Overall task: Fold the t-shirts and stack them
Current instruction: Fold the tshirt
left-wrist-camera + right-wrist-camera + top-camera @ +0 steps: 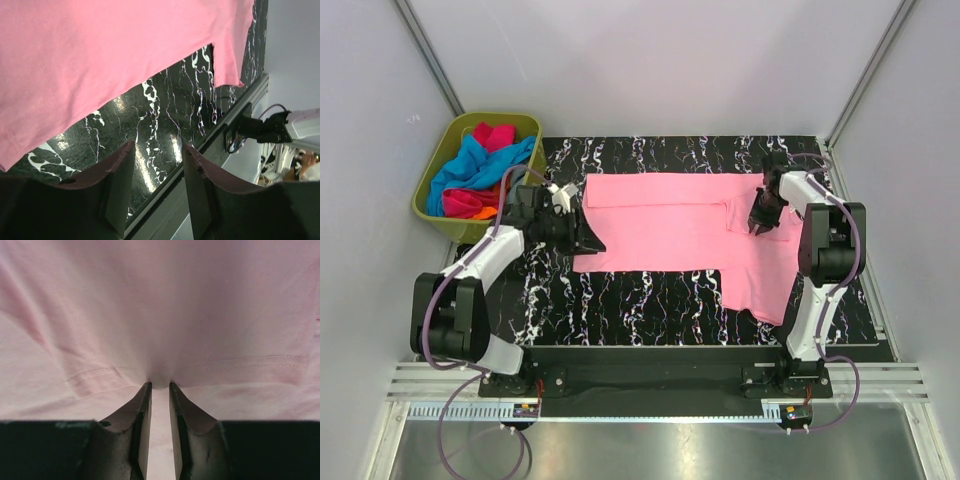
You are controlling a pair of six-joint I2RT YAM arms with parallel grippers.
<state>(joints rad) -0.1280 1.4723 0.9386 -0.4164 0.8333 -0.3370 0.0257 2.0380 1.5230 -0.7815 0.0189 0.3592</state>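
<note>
A light pink t-shirt [670,225] lies spread flat on the black marbled table [620,300], with one part hanging toward the front right. My right gripper [760,222] stands over the shirt's right side. In the right wrist view, my right gripper [160,385] is slightly open over the pink cloth [160,300] at a stitched hem. My left gripper [586,238] sits at the shirt's left edge. In the left wrist view, my left gripper [157,146] is open, with only table between its fingers and the pink t-shirt [100,60] just beyond them.
An olive-green bin [428,205] stands at the back left, off the table's corner, holding blue [470,165], magenta [492,135] and orange [480,212] t-shirts. Grey walls close in on both sides. A metal rail [640,375] runs along the table's near edge.
</note>
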